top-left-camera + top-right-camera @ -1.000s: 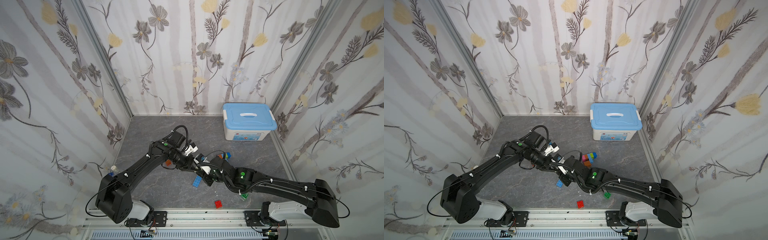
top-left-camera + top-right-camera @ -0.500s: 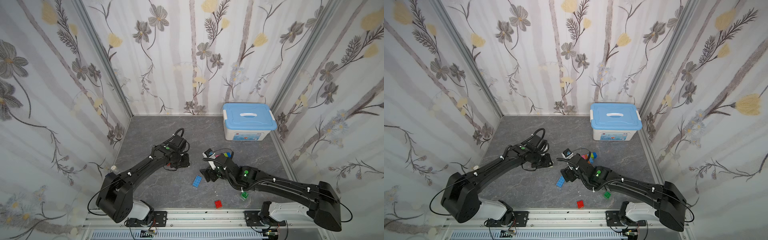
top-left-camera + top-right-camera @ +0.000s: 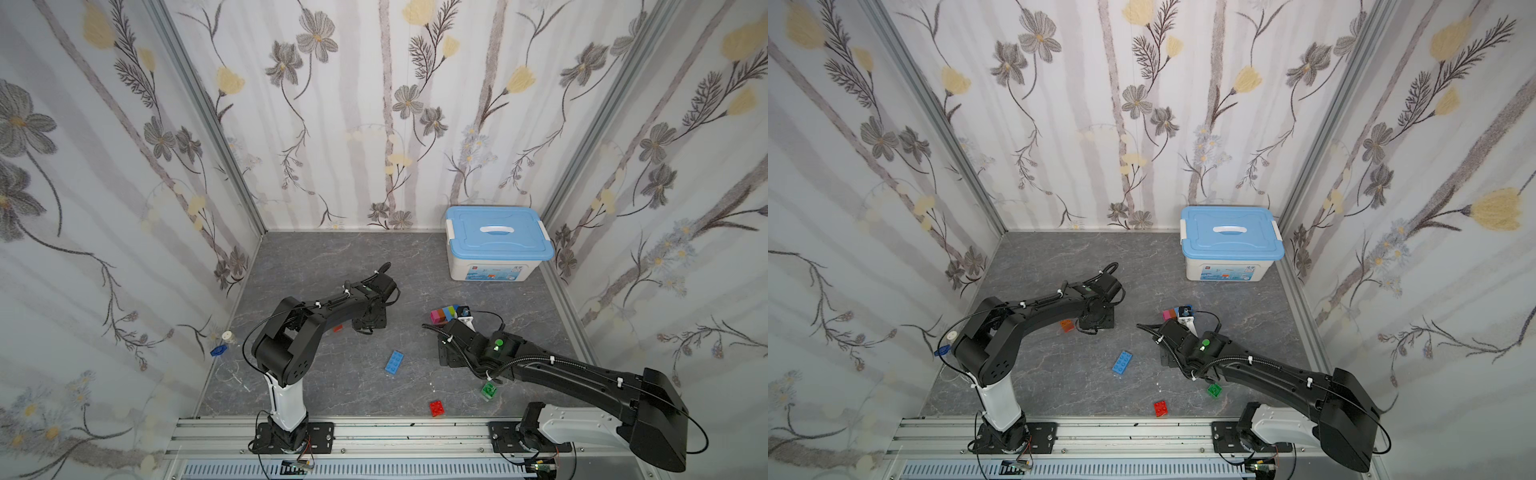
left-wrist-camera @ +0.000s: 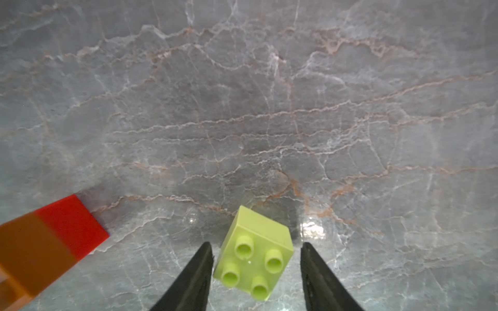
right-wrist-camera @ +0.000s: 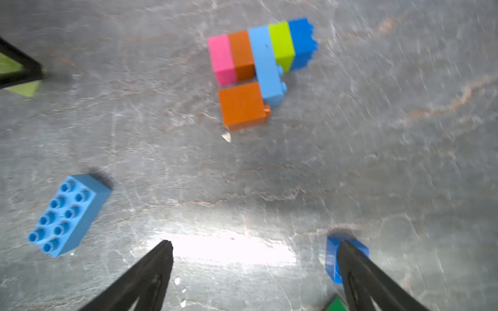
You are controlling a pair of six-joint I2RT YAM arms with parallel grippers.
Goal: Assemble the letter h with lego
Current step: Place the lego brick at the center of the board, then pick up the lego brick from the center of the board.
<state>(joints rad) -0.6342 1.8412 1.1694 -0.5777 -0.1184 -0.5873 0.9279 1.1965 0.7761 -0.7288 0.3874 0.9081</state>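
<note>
Grey marbled tabletop (image 3: 324,257), floral walls (image 3: 374,124), left gripper (image 4: 256,243) spread around lime brick (image 4: 256,258), right gripper (image 5: 253,242) wide, empty.

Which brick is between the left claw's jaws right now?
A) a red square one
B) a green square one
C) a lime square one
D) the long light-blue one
C: in the left wrist view, the lime four-stud brick sits between the parted jaws of the left claw. A gap shows on one side, so the brick is not clamped.

Open floor (image 3: 332,257) around lone blue brick (image 3: 394,362)
</note>
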